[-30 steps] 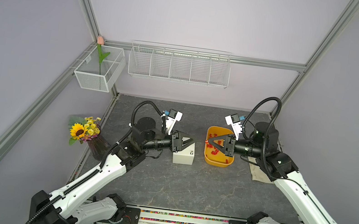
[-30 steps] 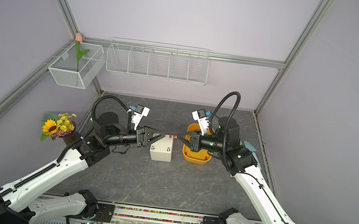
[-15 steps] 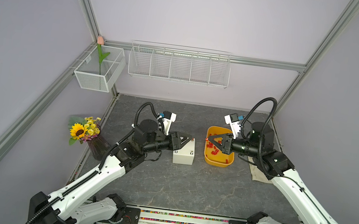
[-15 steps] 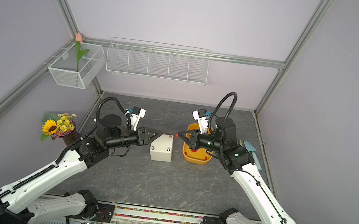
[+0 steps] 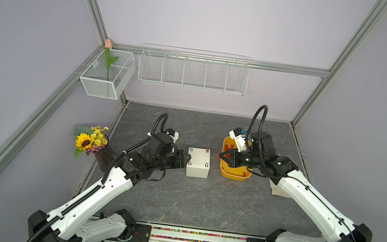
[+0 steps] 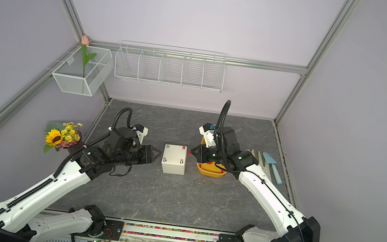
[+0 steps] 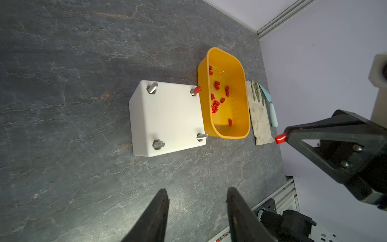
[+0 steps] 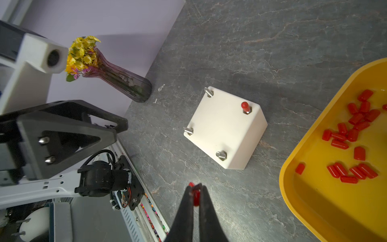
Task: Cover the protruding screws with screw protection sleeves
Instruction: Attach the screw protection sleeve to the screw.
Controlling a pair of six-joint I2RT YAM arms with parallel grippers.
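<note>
One red sleeve [image 8: 196,198] in right gripper [image 8: 196,187], near white box [image 8: 222,130]

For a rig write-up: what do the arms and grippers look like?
The left arm and right arm are white shells with black joints; a black ribbed cable loops above each wrist. The left gripper and right gripper are black, with triangular open-frame jaws.
</note>
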